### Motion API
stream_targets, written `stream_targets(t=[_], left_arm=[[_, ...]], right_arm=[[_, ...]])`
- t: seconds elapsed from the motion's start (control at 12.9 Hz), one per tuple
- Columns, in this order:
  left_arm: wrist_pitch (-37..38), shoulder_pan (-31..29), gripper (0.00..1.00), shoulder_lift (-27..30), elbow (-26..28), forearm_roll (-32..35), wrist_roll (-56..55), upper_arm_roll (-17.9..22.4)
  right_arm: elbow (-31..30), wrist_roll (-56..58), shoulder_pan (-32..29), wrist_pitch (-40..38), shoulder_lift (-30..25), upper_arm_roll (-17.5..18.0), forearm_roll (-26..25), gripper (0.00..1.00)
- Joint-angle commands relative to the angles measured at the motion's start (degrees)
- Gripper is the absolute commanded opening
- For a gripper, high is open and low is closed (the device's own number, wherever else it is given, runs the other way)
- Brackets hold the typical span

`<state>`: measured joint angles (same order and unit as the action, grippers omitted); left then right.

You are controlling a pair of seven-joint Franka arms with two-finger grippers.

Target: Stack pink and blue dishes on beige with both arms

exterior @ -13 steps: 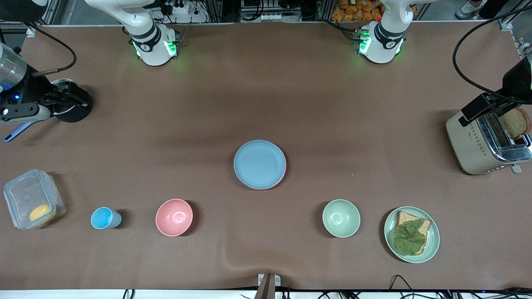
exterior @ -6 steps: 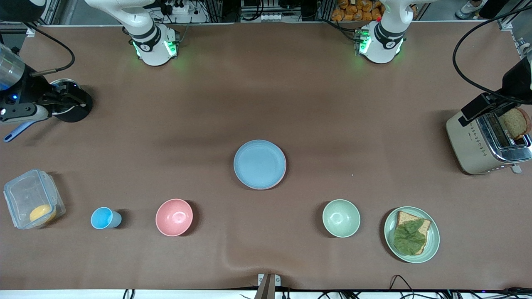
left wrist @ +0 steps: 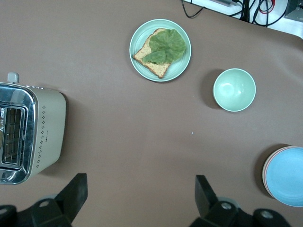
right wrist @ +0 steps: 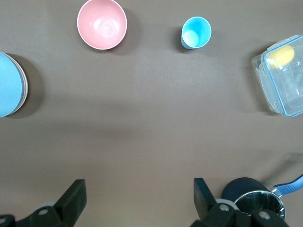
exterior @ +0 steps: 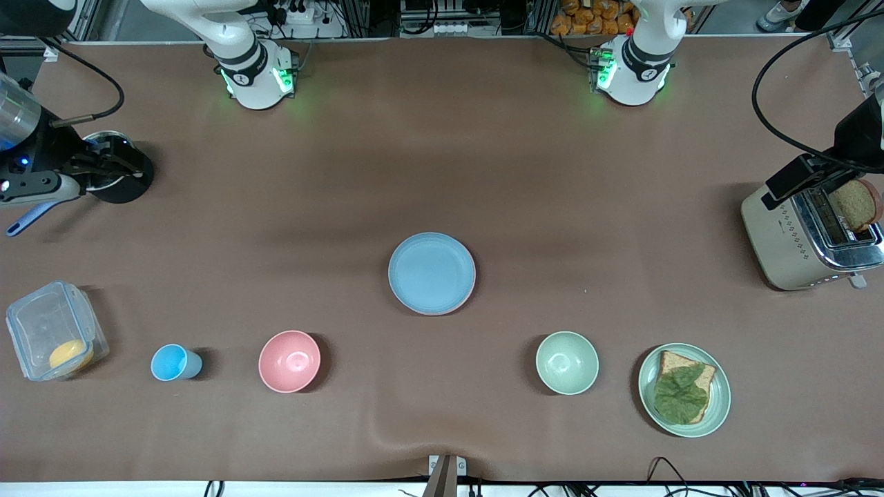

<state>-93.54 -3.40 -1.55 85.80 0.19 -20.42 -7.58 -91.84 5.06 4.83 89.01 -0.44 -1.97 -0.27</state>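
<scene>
Looks basically done: the flat round light blue plate [exterior: 431, 272] sits mid-counter, topping a stack with a pink rim peeking underneath; beige isn't clearly visible. Left end effector [left wrist: 141, 198] over the toaster end and right end effector [right wrist: 137, 198] over the pot end both hang released, holding nothing

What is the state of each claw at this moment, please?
Left claw: open, holding nothing, over bare table beside the beige metal toaster.
Right claw: open, holding nothing, over bare table beside the dark round pot.
</scene>
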Motion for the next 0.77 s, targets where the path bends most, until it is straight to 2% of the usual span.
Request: stream_targets(t=[0.0, 0.23, 0.7], left_arm=[[1.0, -0.2, 1.00, 0.2, -0.7, -1.2, 0.9, 0.3], [2.5, -0.2, 1.00, 0.2, -0.9, -0.8, 0.8, 0.2], [4.4, -0.2, 1.00, 0.2, -0.9, -1.1, 0.8, 0.1]], right_arm=[[0.4, 0.0, -3.2, 0.1, 0.2, 0.7, -0.7, 1.00], [0.0, 0.0, -5.6, 0.6, 0.3, 0.7, 0.0, 1.00], [-0.1, 0.0, -5.7, 0.1, 0.1, 0.8, 0.0, 1.00]])
